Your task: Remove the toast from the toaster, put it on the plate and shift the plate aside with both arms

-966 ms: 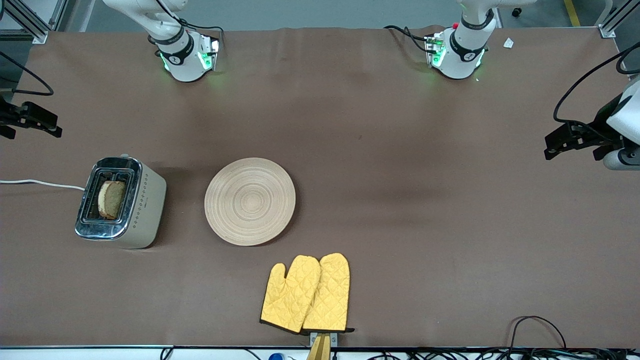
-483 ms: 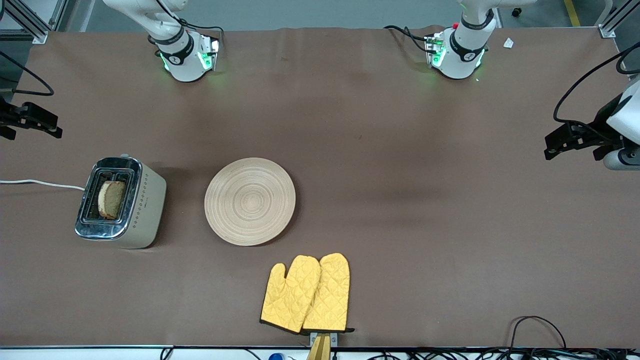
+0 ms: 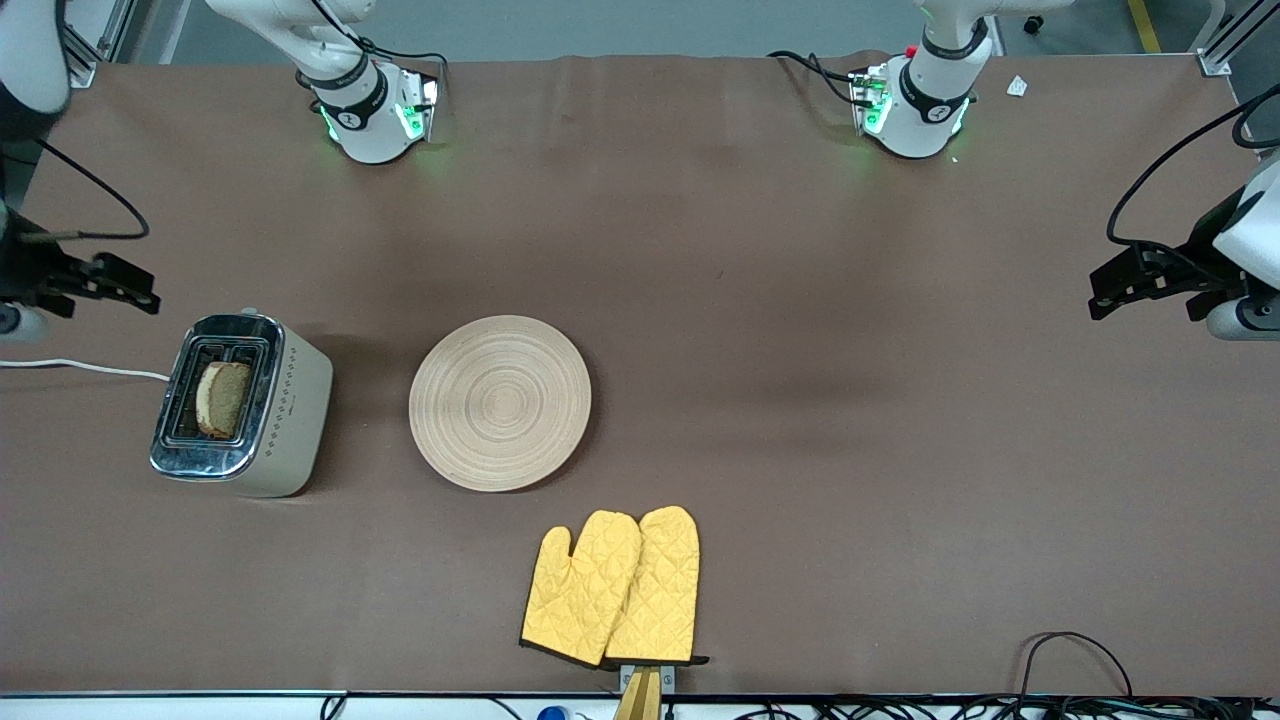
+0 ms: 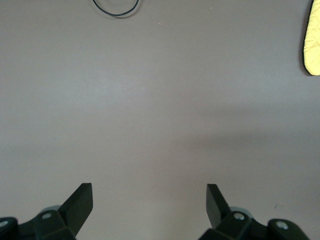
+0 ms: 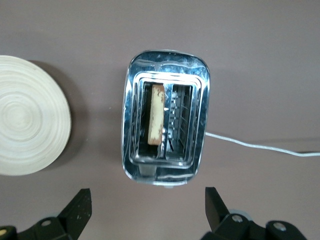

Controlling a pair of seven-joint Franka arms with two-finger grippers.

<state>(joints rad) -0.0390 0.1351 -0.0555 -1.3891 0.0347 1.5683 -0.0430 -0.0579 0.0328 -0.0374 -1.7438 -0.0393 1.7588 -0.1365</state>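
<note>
Yellow mitts on a brown counter

A pair of yellow quilted oven mitts [image 3: 612, 587] lies flat and overlapping on the brown counter [image 3: 850, 400], close to its edge nearest the front camera; a loose black cable [image 3: 1075, 655] loops toward the left arm's end.

Brown-covered table [image 3: 760, 300] — grey floor [image 3: 600, 25], aluminium frame posts [image 3: 1215, 45].

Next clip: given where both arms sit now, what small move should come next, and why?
Probably the right tool, open and up near the beige chrome-topped toaster, should centre over the slot holding the speckled tan toast slice and lower. The toast stands in the toaster; the round wooden plate beside it is bare. The left tool waits open at its end of the table.
</note>
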